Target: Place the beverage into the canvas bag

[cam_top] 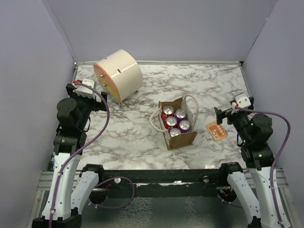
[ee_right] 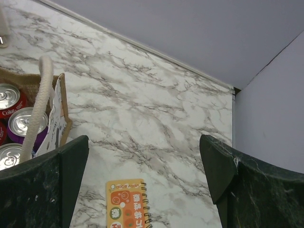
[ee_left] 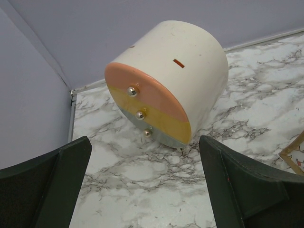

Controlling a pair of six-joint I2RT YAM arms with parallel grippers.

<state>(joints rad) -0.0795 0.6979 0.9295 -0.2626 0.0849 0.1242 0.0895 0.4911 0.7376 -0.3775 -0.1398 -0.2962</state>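
Observation:
The tan-brown canvas bag (cam_top: pixel 183 137) stands upright in the middle of the marble table, its whitish rope handles (cam_top: pixel 191 105) splayed out. Several red and purple beverage cans (cam_top: pixel 175 122) stand inside it. In the right wrist view the bag's edge (ee_right: pixel 61 114), a rope handle (ee_right: pixel 39 104) and can tops (ee_right: pixel 24 121) show at the left. My left gripper (cam_top: pixel 97 97) is open and empty at the far left, facing the cream cylinder. My right gripper (cam_top: pixel 222 115) is open and empty to the right of the bag, above the notebook.
A large cream cylinder (cam_top: pixel 121 73) with a pink, yellow and grey end face (ee_left: pixel 147 107) lies on its side at the back left. A small orange spiral notebook (cam_top: pixel 216 130) lies right of the bag; it also shows in the right wrist view (ee_right: pixel 127 204). Grey walls enclose the table.

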